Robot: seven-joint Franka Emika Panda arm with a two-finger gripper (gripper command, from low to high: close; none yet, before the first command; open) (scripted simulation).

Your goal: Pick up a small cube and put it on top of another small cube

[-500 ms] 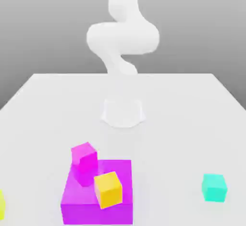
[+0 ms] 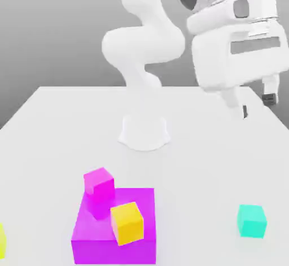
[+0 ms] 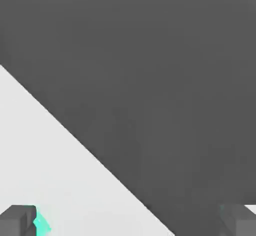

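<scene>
The small teal cube (image 2: 251,221) rests on the white table (image 2: 197,163) near the front edge, at the exterior view's right. My gripper (image 2: 257,105) hangs high above it, open, nothing between its fingers. In the hand view both fingertips (image 3: 17,221) stand wide apart, and a sliver of the teal cube (image 3: 42,224) shows beside one of them. A small magenta cube (image 2: 99,183) sits at the back corner of the big magenta block (image 2: 115,234). A small yellow cube (image 2: 127,222) lies on top of that block.
The robot's base (image 2: 144,132) stands mid-table behind the blocks. Another yellow object (image 2: 1,239) is cut off at the exterior view's left edge. The table edge (image 3: 75,135) runs diagonally through the hand view, with dark floor beyond it.
The hand has swung into sight at the exterior view's upper right, above the teal cube. None of the cubes has moved.
</scene>
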